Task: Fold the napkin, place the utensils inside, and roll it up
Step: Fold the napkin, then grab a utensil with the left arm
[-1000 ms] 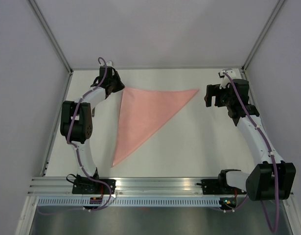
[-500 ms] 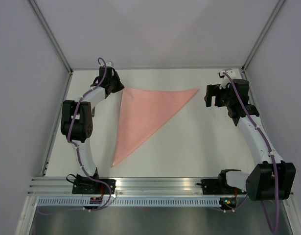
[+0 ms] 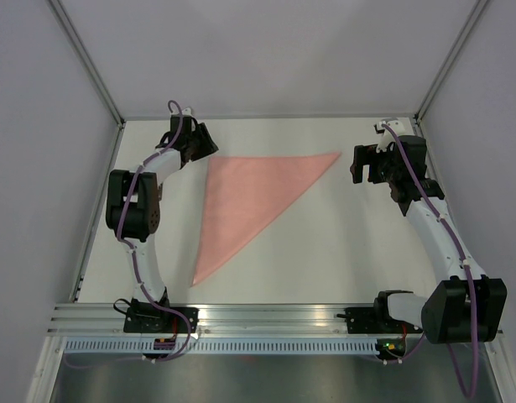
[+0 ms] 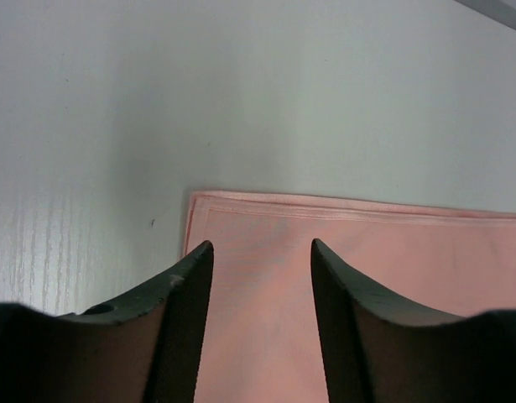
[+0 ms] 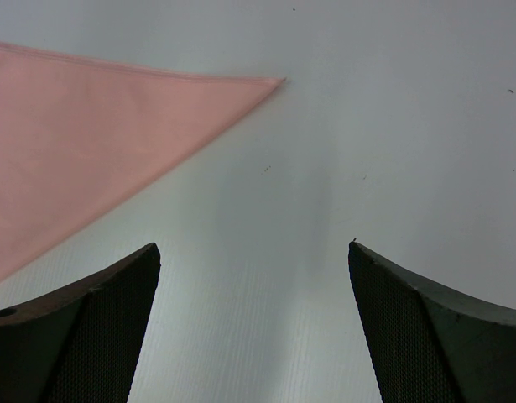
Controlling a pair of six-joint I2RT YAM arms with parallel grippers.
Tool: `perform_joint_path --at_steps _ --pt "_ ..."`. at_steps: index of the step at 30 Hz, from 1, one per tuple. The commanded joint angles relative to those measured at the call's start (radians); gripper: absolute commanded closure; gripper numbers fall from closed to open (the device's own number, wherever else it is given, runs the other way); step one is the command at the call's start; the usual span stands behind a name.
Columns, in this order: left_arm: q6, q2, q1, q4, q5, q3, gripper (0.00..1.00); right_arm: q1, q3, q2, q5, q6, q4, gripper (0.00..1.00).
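Observation:
The salmon-pink napkin lies flat on the white table as a folded triangle, with corners at the back left, the back right and the near left. My left gripper hangs over its back-left corner, jaws open and nothing between them. In the left wrist view the cloth lies flat under the gap between the fingers. My right gripper stands wide open just right of the napkin's back-right tip, apart from it. No utensils are in view.
The white table is fenced by a metal frame, with a post at each back corner and grey walls on three sides. An aluminium rail carrying both arm bases runs along the near edge.
My left gripper has opened and let go of the napkin's back-left corner, sinking slightly. The napkin and the right arm have stayed put.

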Motion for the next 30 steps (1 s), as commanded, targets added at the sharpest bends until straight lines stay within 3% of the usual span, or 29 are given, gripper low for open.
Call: perform_joint_path --at_steps 1,9,16,30 --pt "-0.003 -0.009 0.018 -0.008 -0.02 0.041 0.42 0.002 -0.006 -0.003 0.01 -0.01 0.007 0.02" --pt "-0.012 -0.147 0.042 -0.035 -0.201 -0.039 0.39 0.002 -0.004 -0.008 0.002 -0.008 0.005 0.02" --pt "-0.05 -0.233 0.151 -0.103 -0.287 -0.16 0.39 0.004 -0.004 -0.022 -0.022 -0.007 0.002 0.02" --pt "0.022 -0.142 0.243 -0.259 -0.292 -0.116 0.39 0.004 -0.003 -0.02 -0.07 -0.008 -0.01 0.02"
